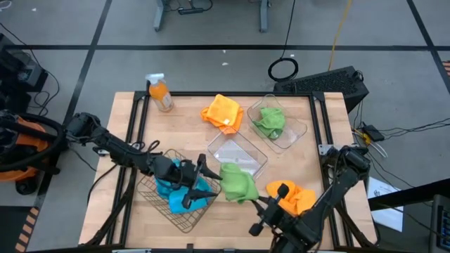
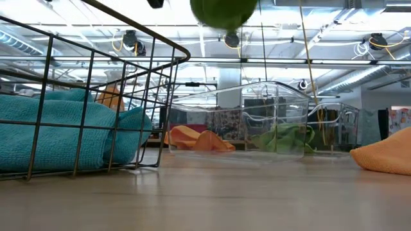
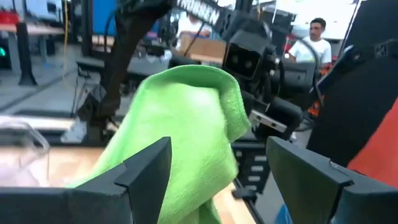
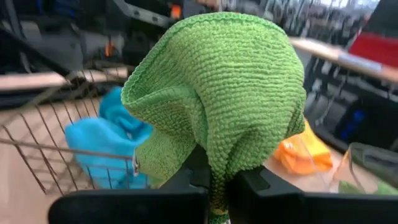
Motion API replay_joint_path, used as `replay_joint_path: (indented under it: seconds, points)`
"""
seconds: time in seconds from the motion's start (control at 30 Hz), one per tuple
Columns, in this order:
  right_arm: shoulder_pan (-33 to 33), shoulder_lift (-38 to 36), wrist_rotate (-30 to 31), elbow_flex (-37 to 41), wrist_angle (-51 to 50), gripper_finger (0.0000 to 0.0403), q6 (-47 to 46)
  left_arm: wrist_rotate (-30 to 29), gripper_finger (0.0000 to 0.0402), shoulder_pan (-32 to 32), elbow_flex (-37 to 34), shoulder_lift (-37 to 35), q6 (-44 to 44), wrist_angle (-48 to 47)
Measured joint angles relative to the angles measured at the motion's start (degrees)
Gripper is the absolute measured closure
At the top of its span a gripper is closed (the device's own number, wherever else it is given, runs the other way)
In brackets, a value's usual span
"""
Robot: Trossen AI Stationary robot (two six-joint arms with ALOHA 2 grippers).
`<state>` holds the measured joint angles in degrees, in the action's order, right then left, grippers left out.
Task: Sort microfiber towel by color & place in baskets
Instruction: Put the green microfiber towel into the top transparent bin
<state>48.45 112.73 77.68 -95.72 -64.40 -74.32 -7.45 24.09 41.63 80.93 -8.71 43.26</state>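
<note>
A green towel point(image 1: 237, 183) is in the air between the wire basket point(image 1: 156, 184) and my right arm; the low view shows the green towel point(image 2: 224, 11) high above the table top. My right gripper point(image 1: 255, 203) is shut on it. My left gripper point(image 1: 211, 176) is open over the basket's right rim, its fingers on either side of the towel point(image 3: 186, 124), and I cannot tell whether they touch it. Blue towels point(image 1: 181, 195) lie in the wire basket. A second green towel point(image 1: 270, 120) lies in the far clear tub point(image 1: 299, 130). The middle tub point(image 1: 239, 153) holds nothing. My right gripper pinches a bunched fold of the green towel point(image 4: 214, 158) between its two fingers point(image 4: 186, 183). The fingers come from the table's near right side, slanting toward the basket. The towel is lifted clear of the table and bulges out beyond the fingertips.
One orange towel point(image 1: 223, 112) lies on the table near the far edge. Another orange towel point(image 1: 294, 197) lies beside my right arm. An orange spray bottle point(image 1: 160, 93) stands at the far left corner. A person shows in the room behind the table point(image 3: 316, 38).
</note>
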Motion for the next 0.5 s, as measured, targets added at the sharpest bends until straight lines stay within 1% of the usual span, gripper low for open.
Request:
replay_joint_path:
  seconds: [0.1, 0.2, 0.3, 0.43, 0.5]
  points:
    - [1.15, 0.00, 2.15, 0.00, 0.12, 0.0390, 0.00, -0.36, 0.0132, 0.58, 0.00, 0.00, 1.08, 1.76]
    - [1.31, 0.00, 1.98, 0.00, 0.13, 0.0390, 0.07, -1.36, 0.0132, 0.95, 0.00, 0.65, 2.39, 3.19]
    - [0.57, 0.02, 1.50, 0.00, 0.29, 0.0390, 1.28, -4.97, 0.0132, 1.10, 0.00, 2.62, 3.36, 6.10]
    - [-0.94, 0.02, -1.87, 0.00, 2.37, 0.0390, 7.54, -6.16, 0.0129, 1.02, 0.55, 6.23, 3.76, 9.68]
    - [-1.60, 0.02, -2.91, 0.00, 3.76, 0.0390, 10.91, -6.35, 0.0117, 0.89, 1.76, 8.08, 4.96, 9.76]
